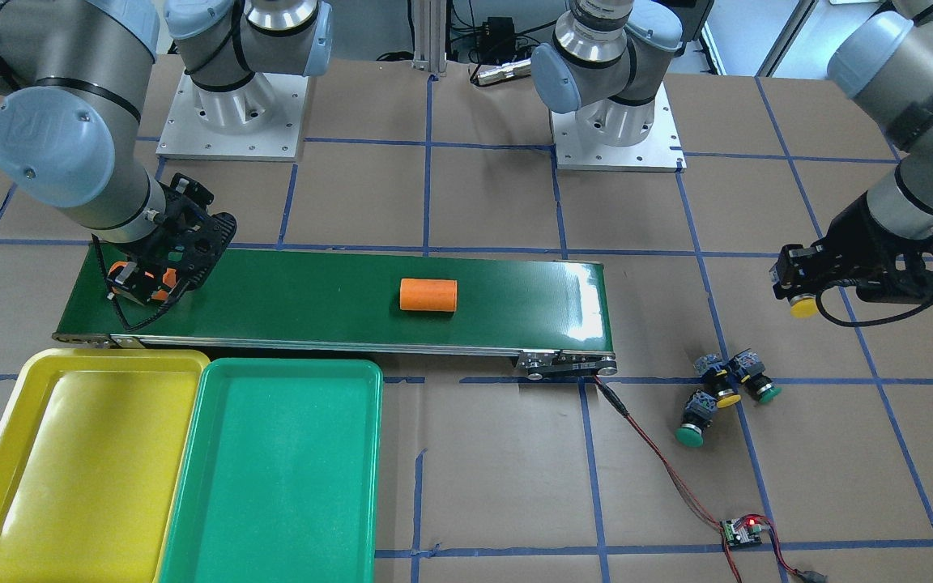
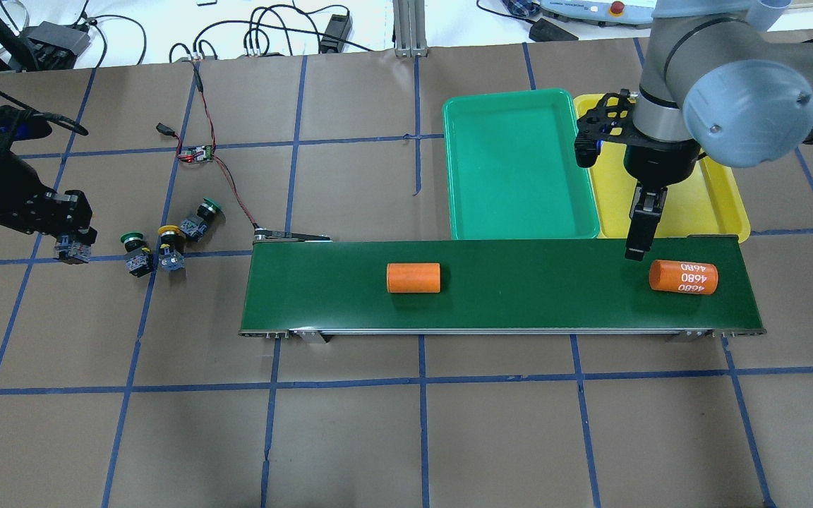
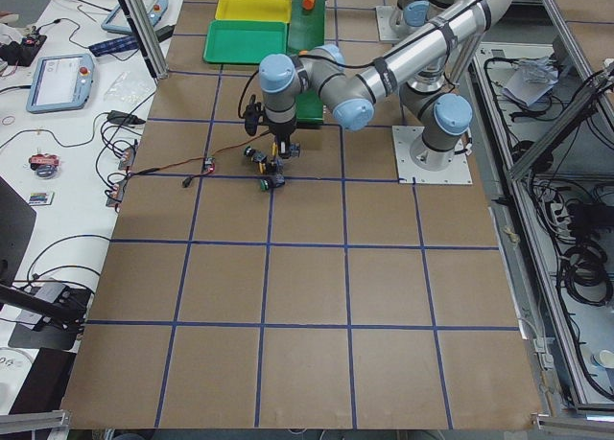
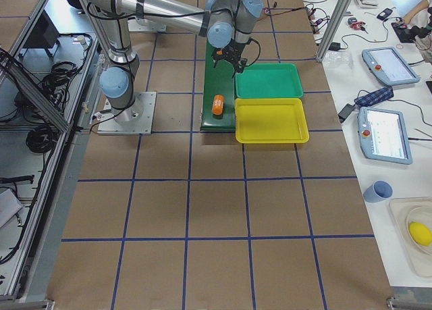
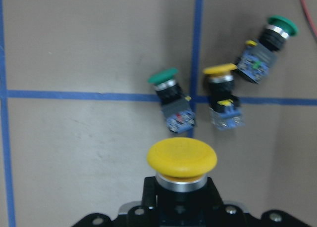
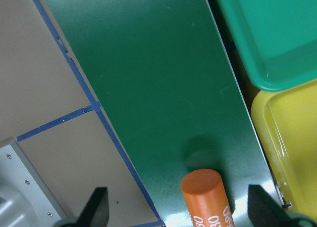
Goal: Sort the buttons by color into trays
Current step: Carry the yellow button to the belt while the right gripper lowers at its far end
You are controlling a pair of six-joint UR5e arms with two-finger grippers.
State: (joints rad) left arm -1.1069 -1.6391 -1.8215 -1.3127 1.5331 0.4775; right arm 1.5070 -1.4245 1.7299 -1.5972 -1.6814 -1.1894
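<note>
Yellow button (image 5: 182,159) tight in left pincer (image 5: 181,201)

A green tray (image 4: 268,80) and a yellow tray (image 4: 271,119) touch, both beside the belt (image 4: 209,119); an orange cylinder (image 4: 217,105) lies on the belt.

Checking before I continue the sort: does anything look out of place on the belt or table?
Two non-button items lie on the conveyor belt: a plain orange cylinder mid-belt and the orange cylinder marked 4680 by the right gripper's open jaws. Three loose buttons lie tipped in a cluster on the table.
</note>
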